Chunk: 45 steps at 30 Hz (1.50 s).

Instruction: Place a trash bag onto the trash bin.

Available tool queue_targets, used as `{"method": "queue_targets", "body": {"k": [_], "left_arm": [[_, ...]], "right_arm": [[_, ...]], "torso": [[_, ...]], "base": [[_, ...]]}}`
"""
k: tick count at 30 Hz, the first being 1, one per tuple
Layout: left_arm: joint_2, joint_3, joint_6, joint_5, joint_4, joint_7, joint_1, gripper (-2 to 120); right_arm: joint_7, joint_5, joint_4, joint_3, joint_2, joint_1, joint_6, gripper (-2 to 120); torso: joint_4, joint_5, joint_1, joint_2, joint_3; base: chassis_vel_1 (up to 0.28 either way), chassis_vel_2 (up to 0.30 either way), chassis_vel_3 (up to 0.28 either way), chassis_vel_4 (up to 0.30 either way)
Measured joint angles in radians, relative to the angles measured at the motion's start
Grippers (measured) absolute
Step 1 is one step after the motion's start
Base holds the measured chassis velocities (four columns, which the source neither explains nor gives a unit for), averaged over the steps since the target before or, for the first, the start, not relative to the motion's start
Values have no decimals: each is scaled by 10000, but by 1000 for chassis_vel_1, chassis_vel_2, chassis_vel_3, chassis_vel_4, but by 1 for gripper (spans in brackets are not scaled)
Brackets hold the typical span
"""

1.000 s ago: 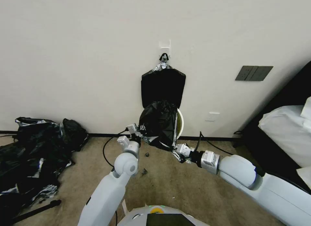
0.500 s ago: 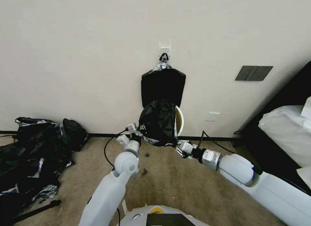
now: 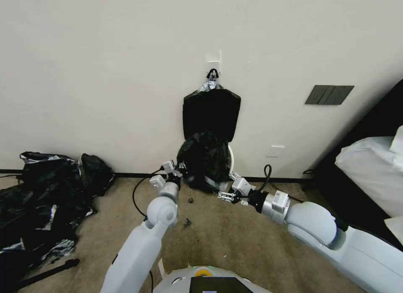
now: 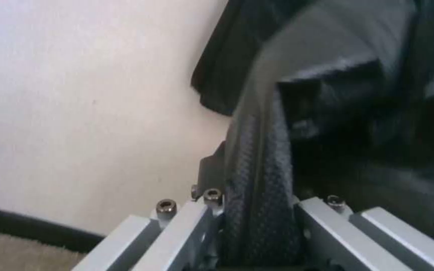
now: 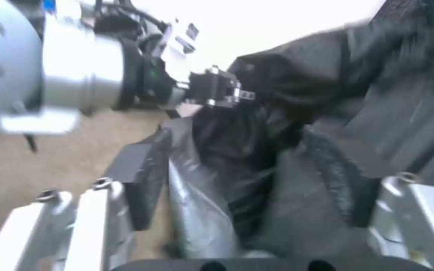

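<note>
Since a moment ago my right pincer (image 3: pixel 225 195) has swung up and leftward, nearer the bag's lower edge, and the bag (image 3: pixel 205 160) now covers more of the bin (image 3: pixel 231 158), leaving just a thin arc of white rim at its right side. Both stand on the carpet (image 3: pixel 218 234) against the wall (image 3: pixel 105 74), right below the flat black bundle (image 3: pixel 211 112) hanging from a hook.

My left pincer (image 3: pixel 179 166) is at the bag's left side; in the left wrist view its pads (image 4: pixel 260 180) are pressed together with black film (image 4: pixel 358 113) pinched between them. My right pincer is just below the bag's bottom right; in the right wrist view its fingers (image 5: pixel 141 177) stand apart with folds of the bag (image 5: pixel 257 165) lying between them, not clamped.

A heap of black sheeting (image 3: pixel 42 196) lies well apart at the left, along the wall.
</note>
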State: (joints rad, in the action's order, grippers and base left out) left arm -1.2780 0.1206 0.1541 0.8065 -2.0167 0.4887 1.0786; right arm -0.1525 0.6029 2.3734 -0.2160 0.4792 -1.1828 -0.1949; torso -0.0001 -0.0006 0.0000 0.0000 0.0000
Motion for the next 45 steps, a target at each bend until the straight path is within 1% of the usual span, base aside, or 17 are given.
{"method": "queue_targets", "body": {"k": [3, 4, 7, 8, 11, 12, 15, 16, 18, 19, 21, 25, 34, 37, 42, 44, 45], "left_arm": [[-15, -46, 0, -138, 99, -28, -37, 0], [-15, -46, 0, -138, 99, -28, -37, 0], [-28, -82, -51, -354, 183, -205, -58, 0], [-28, -82, -51, -354, 183, -205, -58, 0], [-37, -231, -331, -987, 281, -426, -57, 0], [-37, -231, -331, -987, 281, -426, -57, 0], [-41, -386, -766, -1935, 361, -770, -61, 0], [-41, -386, -766, -1935, 361, -770, -61, 0], [-25, -496, -1063, -2665, 392, -1026, -63, 0], [-25, -496, -1063, -2665, 392, -1026, -63, 0], [-19, -578, -1248, -3223, 410, -1209, -55, 0], [-22, -692, -1394, -3639, 417, -1359, -25, 0], [23, -748, -1428, -3740, 330, -1413, 23, 0], [20, -714, -1399, -3588, 327, -1357, 2, 0], [-16, -684, -1214, -3106, 225, -1135, -11, 0], [-42, -639, -1012, -2538, 132, -899, -42, 0], [-42, -639, -1012, -2538, 132, -899, -42, 0]], "right_arm": [[-4, 638, 122, 12, 16, 163, -217, 86], [-4, 638, 122, 12, 16, 163, -217, 86], [195, 1191, 162, 145, 114, 205, -408, 97], [195, 1191, 162, 145, 114, 205, -408, 97], [930, 2691, 310, 450, 423, 628, -1282, 100], [930, 2691, 310, 450, 423, 628, -1282, 100], [1202, 4091, 313, 597, 671, 1031, -1893, 100], [1202, 4091, 313, 597, 671, 1031, -1893, 100], [1256, 4632, 279, 627, 791, 1137, -2108, 100], [1256, 4632, 279, 627, 791, 1137, -2108, 100], [1155, 4588, 156, 749, 864, 1183, -2151, 100], [835, 3854, -108, 1106, 1016, 1307, -2158, 100], [451, 2354, -292, 1838, 1168, 1220, -2107, 100], [31, 1714, -157, 1986, 1069, 1031, -2056, 100], [71, 1394, -310, 2029, 1009, 907, -2117, 100], [122, 1226, -334, 1967, 925, 693, -2120, 100], [122, 1226, -334, 1967, 925, 693, -2120, 100]], "torso": [[1, 5, 0, 0, 0], [1, 5, 0, 0, 0], [-2, 5, 0, 0, 0], [-2, 5, 0, 0, 0], [1, 5, 0, 0, 0], [1, 5, 0, 0, 0], [2, 5, 0, 0, 0], [2, 5, 0, 0, 0], [1, 5, 0, 0, 0], [1, 5, 0, 0, 0], [0, 5, 1, 0, 0], [0, 5, 1, 1, 0], [1, 5, 0, 0, 0], [0, 4, 0, 1, 0], [2, 5, 0, 0, 0], [0, 6, 0, 0, 0], [0, 6, 0, 0, 0]], "base": [[0, 0, 0, 0], [0, 0, 0, 0], [0, 0, 0, 0], [0, 0, 0, 0], [0, 0, 0, 0], [0, 0, 0, 0], [0, 0, 0, 0], [0, 0, 0, 0], [0, 0, 0, 0], [0, 0, 0, 0], [0, 0, 0, 0], [0, 0, 0, 0], [0, 0, 0, 0], [0, 0, 0, 0], [0, 0, 0, 0], [0, 0, 0, 0], [0, 0, 0, 0]]}}
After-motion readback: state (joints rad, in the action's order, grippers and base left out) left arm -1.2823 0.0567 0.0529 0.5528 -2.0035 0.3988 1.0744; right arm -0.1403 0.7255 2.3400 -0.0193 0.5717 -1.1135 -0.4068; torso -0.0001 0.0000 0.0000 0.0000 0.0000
